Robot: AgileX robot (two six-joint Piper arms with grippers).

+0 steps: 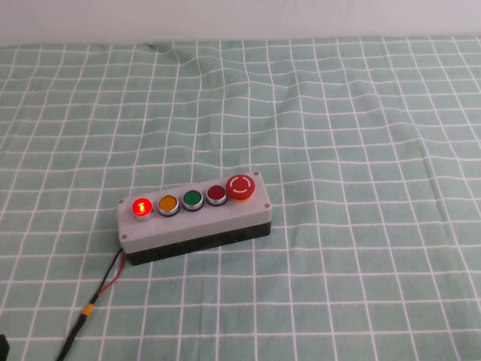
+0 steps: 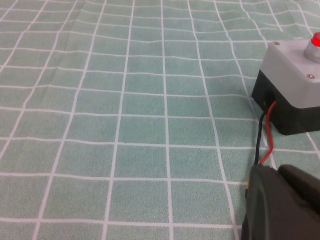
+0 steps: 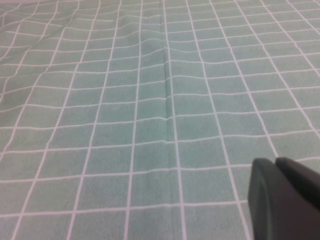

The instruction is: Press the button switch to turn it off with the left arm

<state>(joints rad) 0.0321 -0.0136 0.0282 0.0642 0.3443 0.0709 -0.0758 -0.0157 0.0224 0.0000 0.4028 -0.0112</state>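
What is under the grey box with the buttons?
A black base sits under the grey button box, on green checked cloth. Beneath that is hidden. Left gripper and right gripper stay away.

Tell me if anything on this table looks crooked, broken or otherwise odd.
Nothing looks damaged. The grey five-button box sits slightly askew to the checked green cloth, which is a little rippled. Its small bright-red button glows, still on. The left gripper waits near the box's wires; the right gripper hangs over bare cloth.
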